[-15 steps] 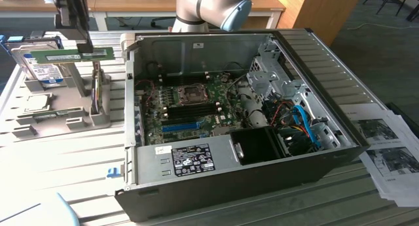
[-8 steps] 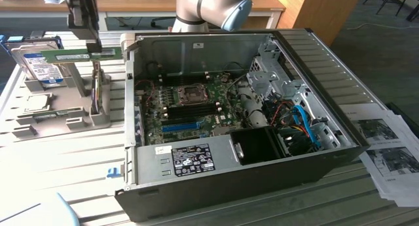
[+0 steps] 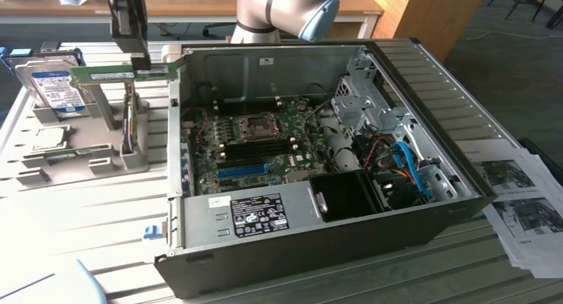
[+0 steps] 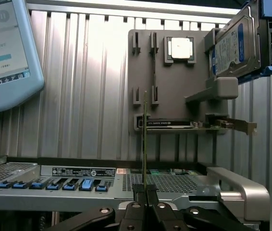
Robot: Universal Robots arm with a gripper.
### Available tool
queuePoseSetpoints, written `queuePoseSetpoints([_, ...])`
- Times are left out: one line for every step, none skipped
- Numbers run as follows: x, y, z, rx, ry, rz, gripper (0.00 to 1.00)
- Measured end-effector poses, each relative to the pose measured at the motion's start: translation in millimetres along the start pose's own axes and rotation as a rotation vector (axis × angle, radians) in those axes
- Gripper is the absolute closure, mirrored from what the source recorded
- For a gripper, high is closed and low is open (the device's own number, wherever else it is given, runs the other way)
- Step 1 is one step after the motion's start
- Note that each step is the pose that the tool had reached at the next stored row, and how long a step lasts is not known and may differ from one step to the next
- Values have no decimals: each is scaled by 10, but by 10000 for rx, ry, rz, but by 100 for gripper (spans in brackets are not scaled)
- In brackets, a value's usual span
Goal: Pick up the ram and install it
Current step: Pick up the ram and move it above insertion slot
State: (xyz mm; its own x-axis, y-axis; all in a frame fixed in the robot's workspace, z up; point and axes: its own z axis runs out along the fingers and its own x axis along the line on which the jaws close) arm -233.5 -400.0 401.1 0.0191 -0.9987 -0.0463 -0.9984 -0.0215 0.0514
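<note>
ram [image 3: 110,74] is hanging in the air with its long axis level, above the grey parts holder [image 3: 70,155] on the counter [image 3: 97,205], one end sitting close to the open pc case [image 3: 291,251] wall on the exterior view's left. jaws are clenching it around mid-length; wrist view is showing it edge-on [image 4: 144,144], straight, no visible skew. hard drive [image 3: 53,86] is standing near, in the holder. reading this as the carry, install not yet done. to do it well I'd be moving slow, holding it level, clearing the case rim with margin, and squaring it to the dark long slots [image 3: 264,146] by the cpu socket [image 3: 258,124], not the blue slot [image 3: 242,171]. risk I'm seeing: clipping that wall and twisting it in the grip
</note>
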Motion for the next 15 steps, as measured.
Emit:
queuePoseSetpoints([1,-23,-2,-3,-1,-1,89])
queuePoseSetpoints([1,-46,-3,-6,-2,-2,89])
queuePoseSetpoints([1,-67,-4,-9,-3,-1,89])
queuePoseSetpoints([2,-90,-5,-12,-5,-1,89])
queuePoseSetpoints([2,-112,-7,-15,-6,-2,89])
queuePoseSetpoints([2,-134,-8,-18,-7,-3,89])
queuePoseSetpoints([3,-157,-9,-20,-9,-3,89])
queuePoseSetpoints([3,-181,-10,-23,-11,-4,89])
queuePoseSetpoints([4,-205,-11,-26,-13,-5,89])
queuePoseSetpoints([5,-228,-12,-29,-15,-6,89])
queuePoseSetpoints([5,-252,-13,-32,-17,-6,89])
queuePoseSetpoints([5,-275,-14,-34,-18,-6,89])
queuePoseSetpoints([5,-299,-16,-38,-20,-7,89])
queuePoseSetpoints([6,-321,-18,-41,-20,-8,89])
queuePoseSetpoints([6,-344,-19,-44,-22,-9,89])
